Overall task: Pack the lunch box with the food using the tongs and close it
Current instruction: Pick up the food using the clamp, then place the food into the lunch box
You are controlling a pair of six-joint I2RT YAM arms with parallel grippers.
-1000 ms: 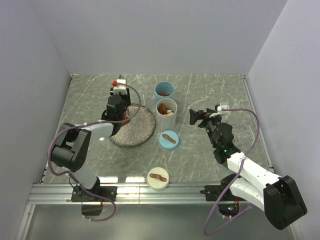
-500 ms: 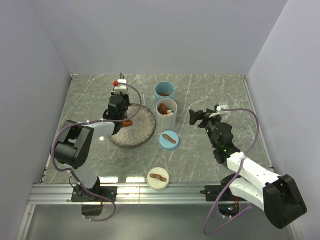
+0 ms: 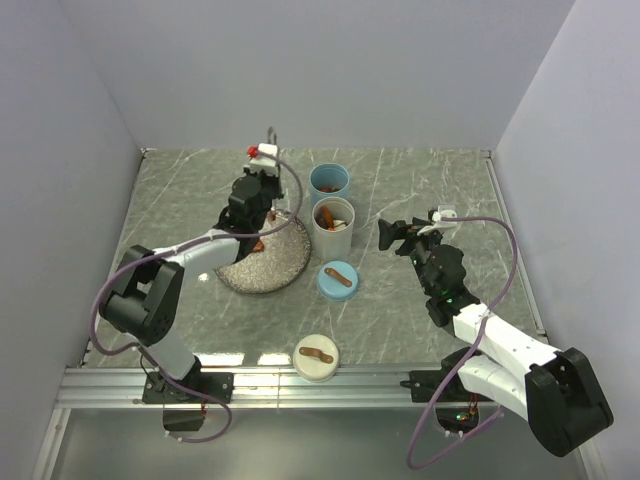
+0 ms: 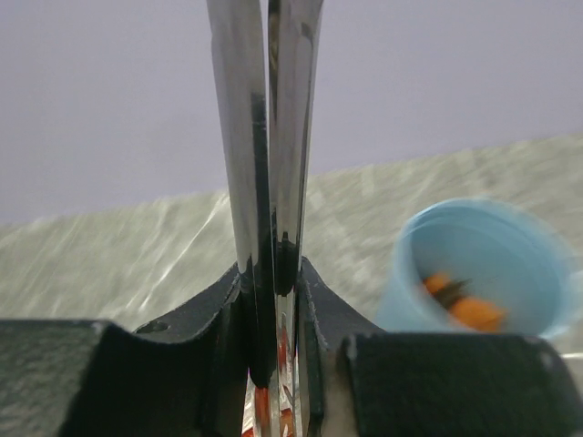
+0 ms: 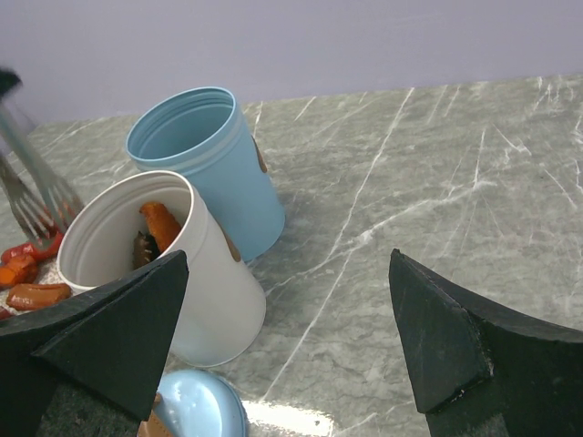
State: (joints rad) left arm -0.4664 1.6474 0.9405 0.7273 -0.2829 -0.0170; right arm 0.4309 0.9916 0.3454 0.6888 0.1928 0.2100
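My left gripper (image 3: 256,196) is shut on the tongs (image 3: 272,140), whose two grey arms (image 4: 265,137) stand nearly pressed together between my fingers (image 4: 321,305). It hangs over the far right part of the speckled plate (image 3: 285,268). The tong tips (image 5: 38,198) sit just above red and orange food (image 5: 27,264) on the plate; whether a piece is pinched I cannot tell. The lunch box's blue cup (image 3: 329,182) and white cup (image 3: 333,226) stand open with food (image 5: 160,224) inside. My right gripper (image 3: 392,236) is open, with nothing in it, right of the white cup.
A blue lid (image 3: 338,280) with a brown strip handle lies in front of the white cup. A white lid (image 3: 315,357) lies near the front rail. White walls enclose the marble table (image 3: 430,190) on three sides.
My left gripper has squeezed the tongs tighter and swung right and toward the back, closer to the cups. The right arm has stayed still.
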